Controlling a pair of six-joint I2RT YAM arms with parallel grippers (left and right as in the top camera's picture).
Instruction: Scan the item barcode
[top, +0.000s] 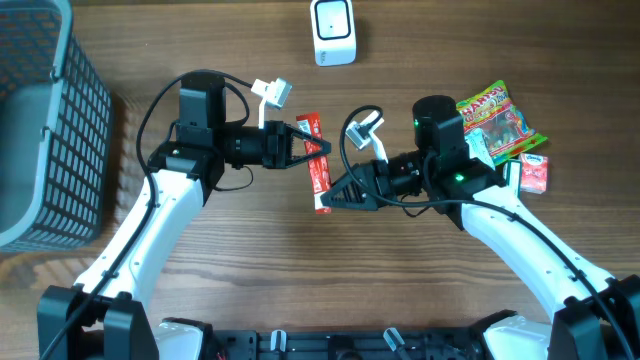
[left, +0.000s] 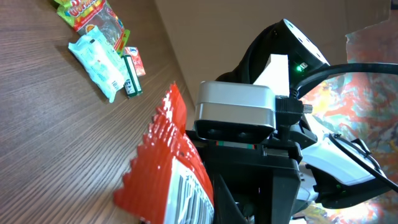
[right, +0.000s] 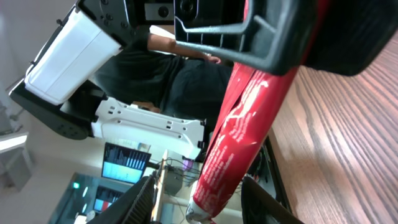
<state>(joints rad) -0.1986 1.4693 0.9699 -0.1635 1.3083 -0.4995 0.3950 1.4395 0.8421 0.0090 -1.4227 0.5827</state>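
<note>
A long red snack packet (top: 319, 176) hangs above the table's middle, with my left gripper (top: 305, 143) shut on its upper end. In the left wrist view the packet (left: 163, 163) fills the lower centre, its white barcode panel (left: 189, 194) showing, and the right arm's black gripper stands close behind it. My right gripper (top: 326, 201) sits at the packet's lower end. The right wrist view shows that end (right: 233, 155) hanging between my open fingers (right: 142, 200), with a gap on each side. A white scanner (top: 333, 32) stands at the table's far edge.
A grey mesh basket (top: 40, 130) fills the left side. At the right lie a colourful candy bag (top: 497, 118), a pale blue packet (left: 99, 62) and a small red pack (top: 534, 174). Cables loop off both wrists.
</note>
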